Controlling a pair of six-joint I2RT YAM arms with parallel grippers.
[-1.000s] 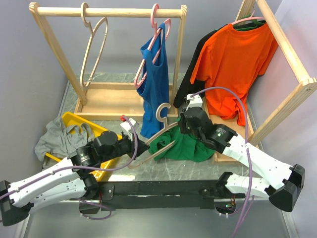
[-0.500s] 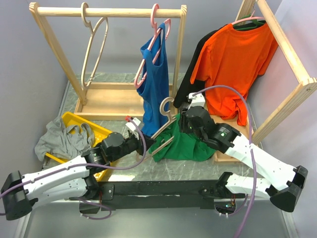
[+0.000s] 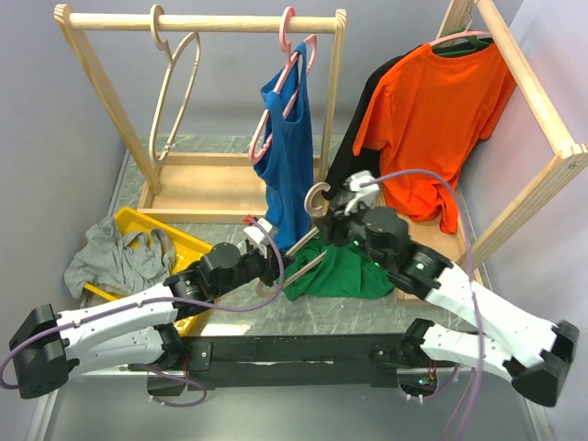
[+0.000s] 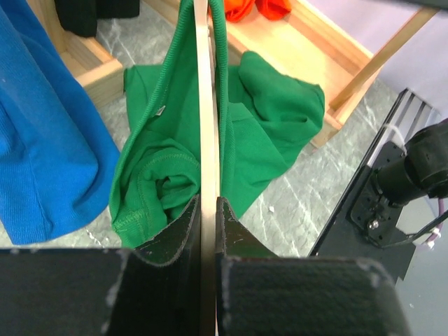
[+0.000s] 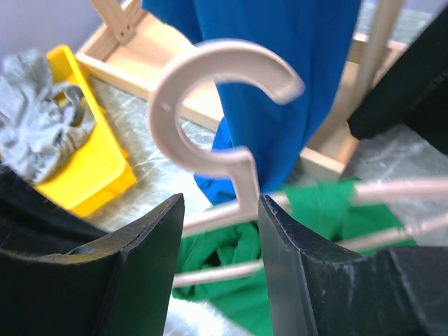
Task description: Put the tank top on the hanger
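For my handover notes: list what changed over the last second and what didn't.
The left claw, shut on the hanger, pushed it forward, hook rising toward the right claw, which opened and now straddles the hook's neck. The blue tank top, orange T-shirt and grey garment stayed put.

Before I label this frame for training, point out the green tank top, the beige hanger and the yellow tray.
green tank top [image 3: 344, 274], top view, middle of the crumpled cloth.
beige hanger [image 4: 204, 105], left wrist view, straight wooden bar.
yellow tray [image 5: 91, 164], right wrist view, side wall.
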